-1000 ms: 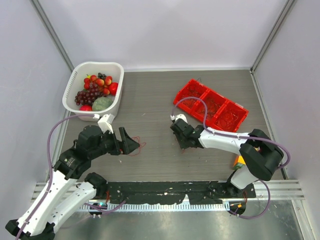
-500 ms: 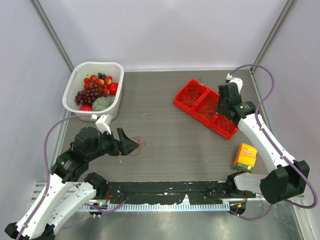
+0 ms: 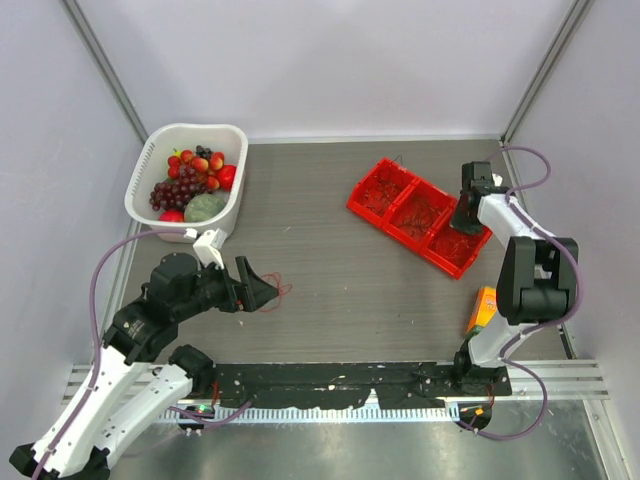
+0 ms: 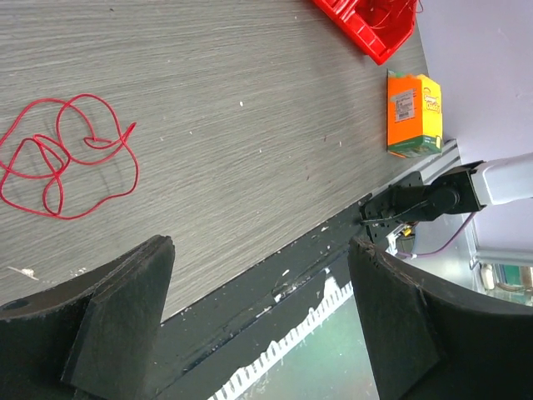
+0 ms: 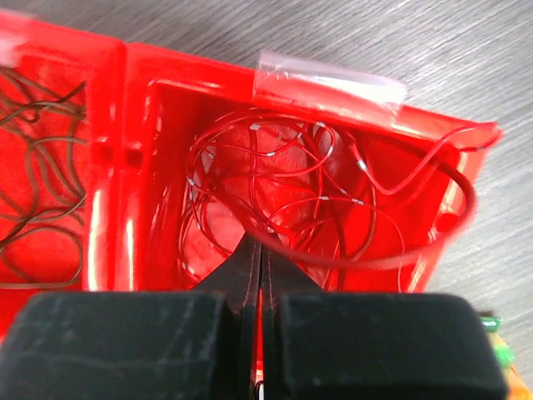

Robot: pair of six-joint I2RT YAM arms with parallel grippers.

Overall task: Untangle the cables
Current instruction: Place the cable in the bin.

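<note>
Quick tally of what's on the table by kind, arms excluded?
Red three-compartment tray: 1
White fruit basket: 1
Orange carton: 1
Loose red wire: 1
Total: 4, contents of tray and basket uncounted

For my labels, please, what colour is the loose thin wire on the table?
Red; the thin looped wire shows best in the left wrist view.

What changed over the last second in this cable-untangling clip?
The right gripper swung from mid-table to over the right-end compartment of the red tray, shut throughout; whether it carried a wire is unclear. The left gripper stayed open by the loose red wire; tray and fruit basket did not move.
</note>
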